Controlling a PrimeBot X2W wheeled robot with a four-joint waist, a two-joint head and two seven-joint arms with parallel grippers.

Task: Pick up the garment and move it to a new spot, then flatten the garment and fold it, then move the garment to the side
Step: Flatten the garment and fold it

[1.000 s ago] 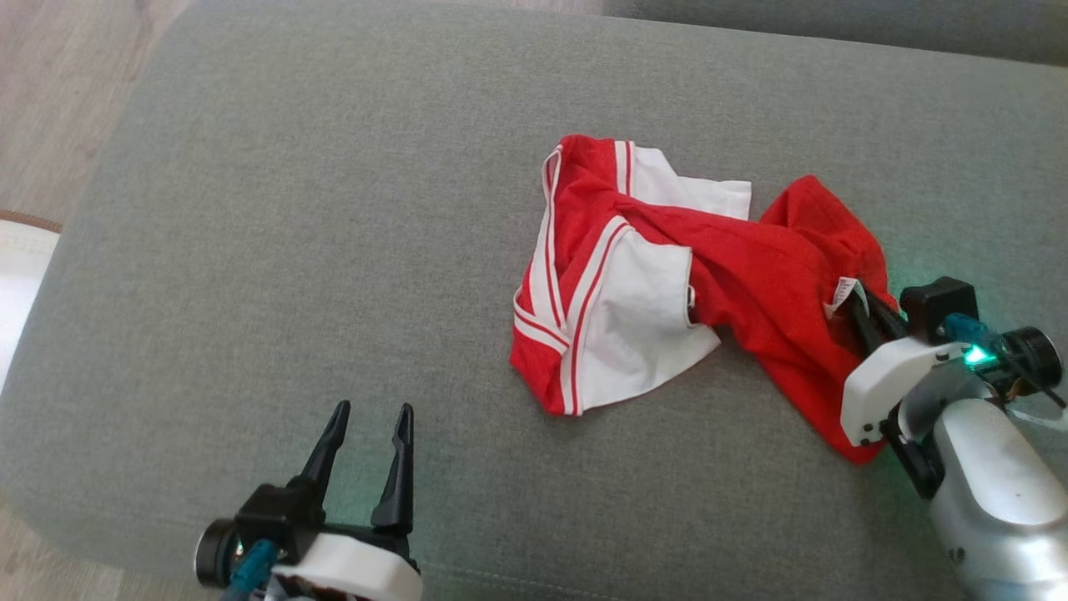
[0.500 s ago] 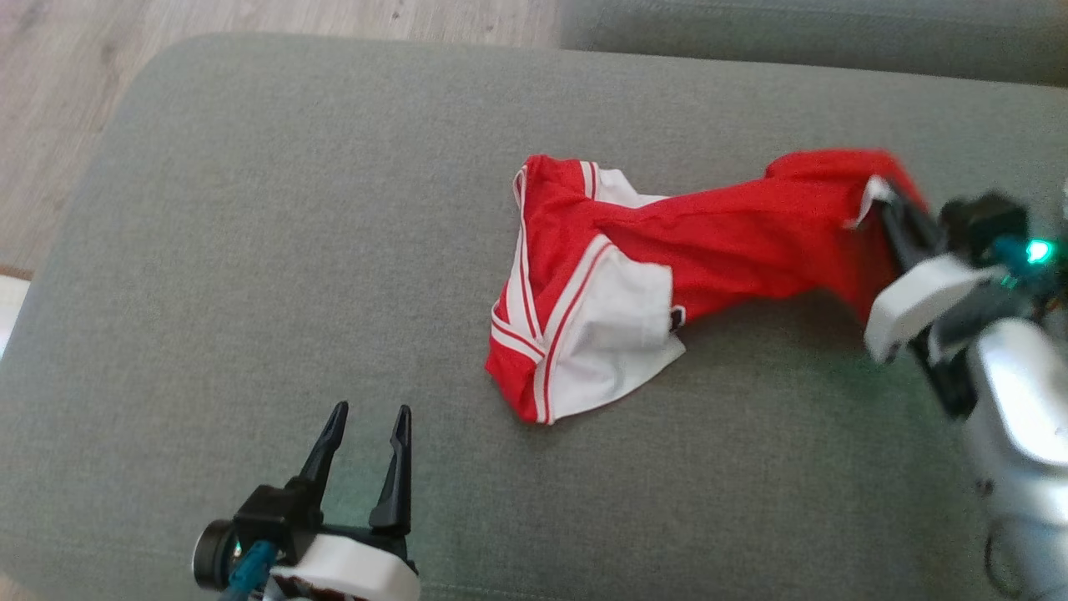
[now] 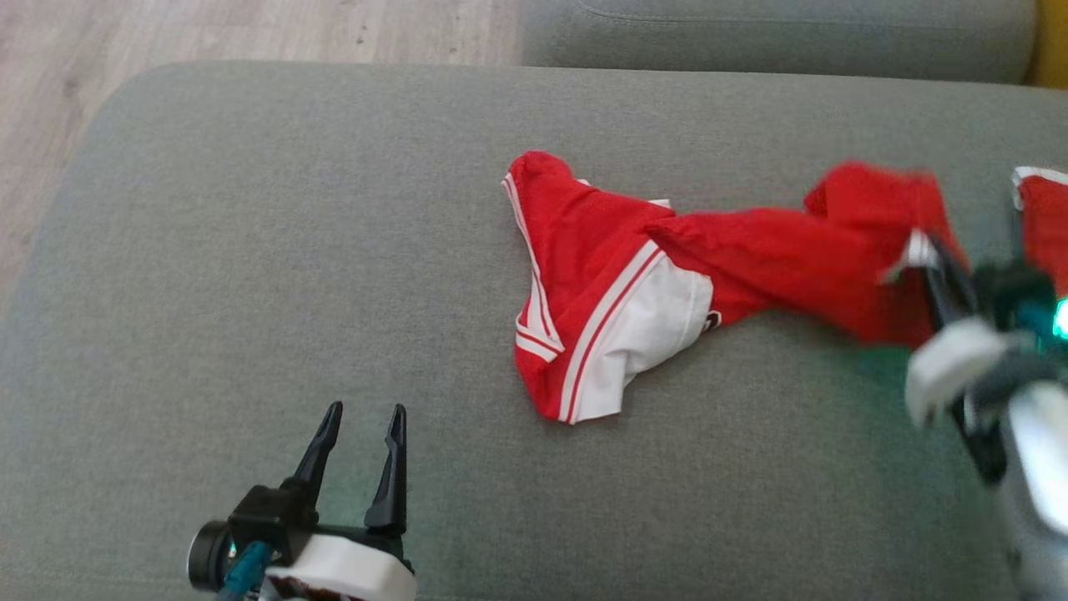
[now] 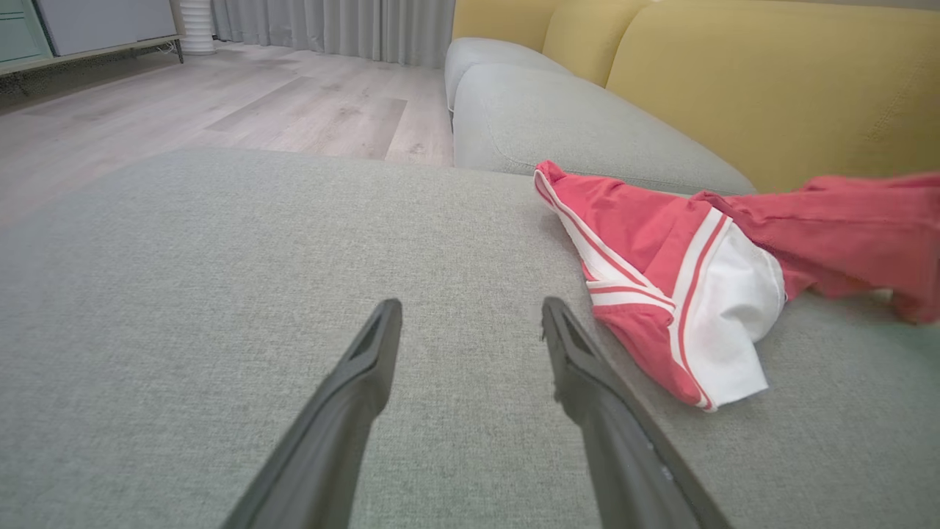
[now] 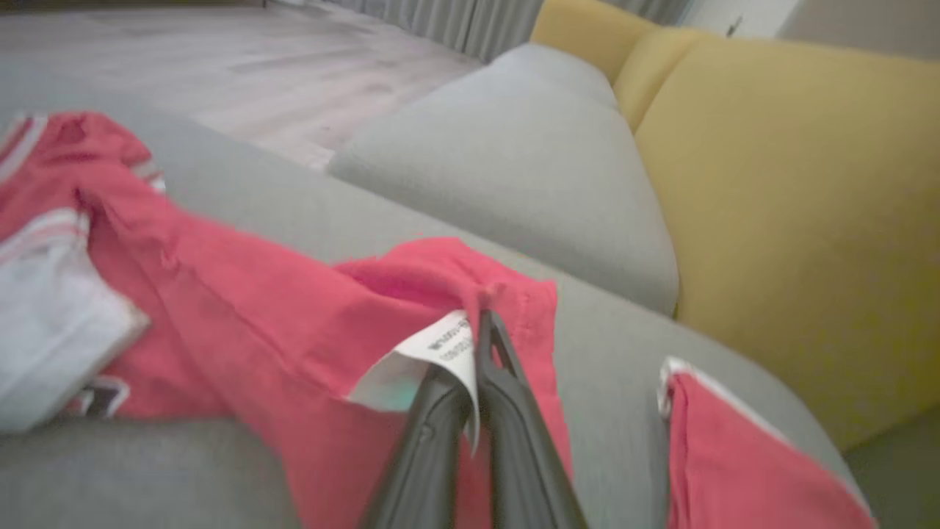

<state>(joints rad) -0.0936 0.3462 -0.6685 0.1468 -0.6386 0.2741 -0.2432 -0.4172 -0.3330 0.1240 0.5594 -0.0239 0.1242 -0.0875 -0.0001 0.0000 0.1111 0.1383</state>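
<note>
Standing wide apart at the lower left of the head view, the fingers of the left gripper [image 3: 365, 413] hold nothing and hover over bare grey cushion [image 3: 250, 250], well apart from the garment [image 3: 601, 275]. The left wrist view shows the same open left gripper [image 4: 471, 316], with the cloth off to its right.

The garment is red with white panels and red-and-white striped bands. Its long axis runs left to right across the cushion in the head view. The bunched, striped end lies flat near the middle. The plain red end is drawn out in a narrowing twist toward the right, where it looks raised off the cushion.

That end is pinched in the right gripper [image 3: 933, 250], whose fingers are closed tight on the red fabric right beside a white care label [image 5: 440, 345]. The label carries small dark print, too blurred to read. A small dark patch at the white panel's edge cannot be made out either.

The right arm and the cloth near it are smeared by motion. At the far right, a further red piece with white trim [image 3: 1043, 225] is cut off by the frame, and its link to the garment cannot be told. A yellow backrest [image 5: 793, 184] rises behind.
</note>
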